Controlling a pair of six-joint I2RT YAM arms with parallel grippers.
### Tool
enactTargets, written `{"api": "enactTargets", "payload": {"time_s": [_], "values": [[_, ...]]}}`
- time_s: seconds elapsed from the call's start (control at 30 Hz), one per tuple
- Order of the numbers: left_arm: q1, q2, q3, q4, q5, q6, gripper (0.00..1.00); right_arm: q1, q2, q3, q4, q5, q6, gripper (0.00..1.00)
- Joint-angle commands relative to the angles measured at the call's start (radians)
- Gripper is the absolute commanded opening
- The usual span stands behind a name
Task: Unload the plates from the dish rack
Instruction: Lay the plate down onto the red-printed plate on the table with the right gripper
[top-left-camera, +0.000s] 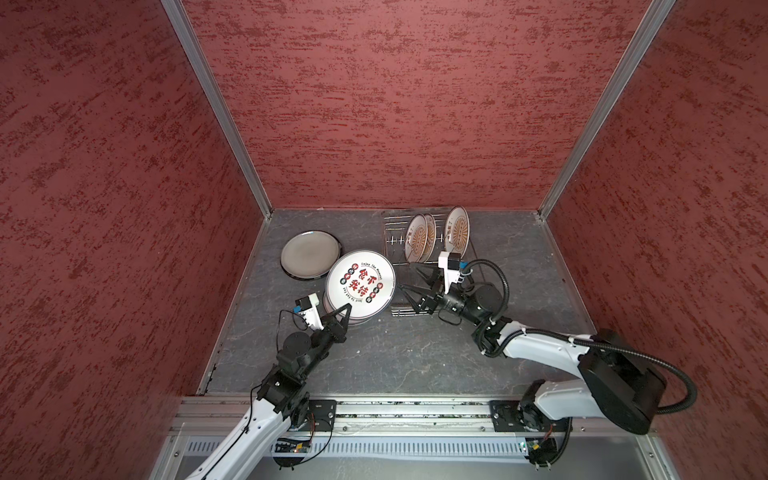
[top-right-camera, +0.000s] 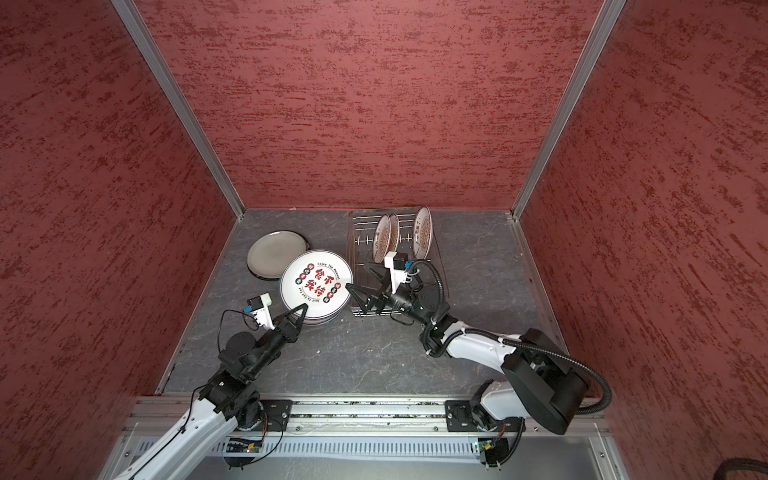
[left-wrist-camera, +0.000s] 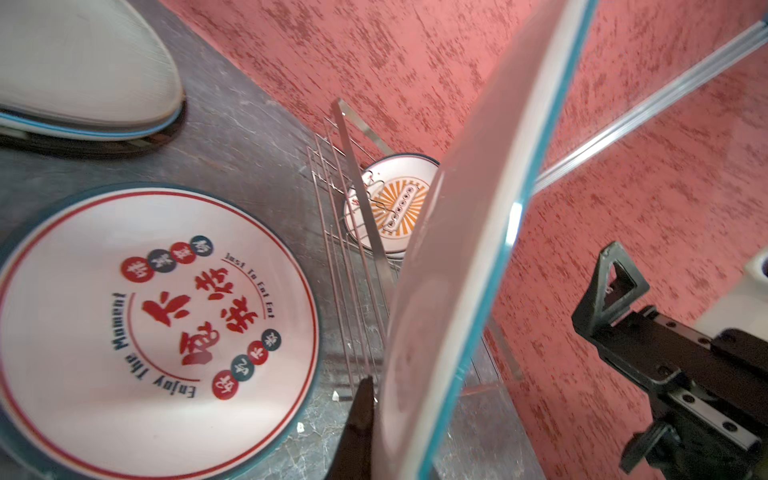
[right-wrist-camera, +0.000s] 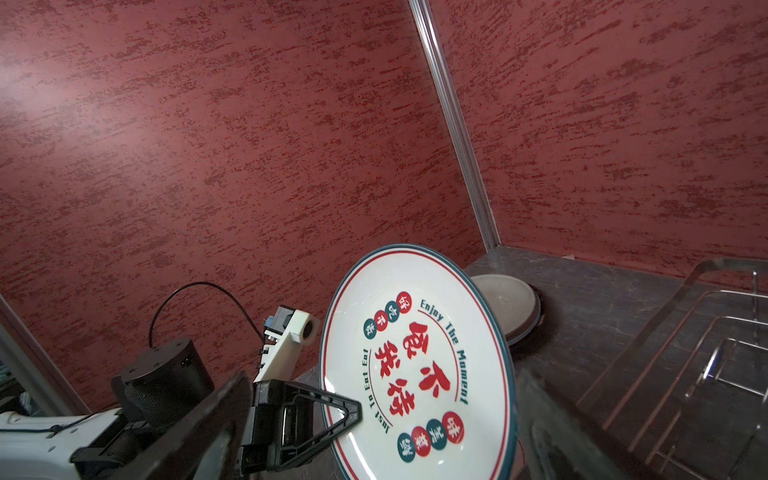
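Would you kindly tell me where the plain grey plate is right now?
In both top views the grey plate lies flat on the table at back left, left of the dish rack and just behind the red-character plate.

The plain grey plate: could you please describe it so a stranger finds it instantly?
From the silver wire dish rack at the back, look left along the dark table. The round grey plate lies flat; unlike the white red-lettered plate beside it, it bears no print.
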Motion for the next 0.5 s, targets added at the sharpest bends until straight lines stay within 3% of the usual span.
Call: {"api": "enactTargets", "payload": {"time_s": [0.0, 0.23, 0.47], "values": [[0.075, -0.015, -0.002, 0.031, 0.065, -0.093, 0.00, 0.018, 0.028, 0.045, -0.087, 0.085, -0.041, 0.99], [0.202, -0.013, -0.019, 0.003, 0.127, -0.183, 0.00, 0.056, 0.095, 0.146, -0.244, 0.096, -0.114, 0.99], [0.219, 0.054, 0.047, -0.116, 0.154, -0.224, 0.00, 0.133, 0.185, 0.300, -0.486, 0.231, -0.226, 0.99]]}}
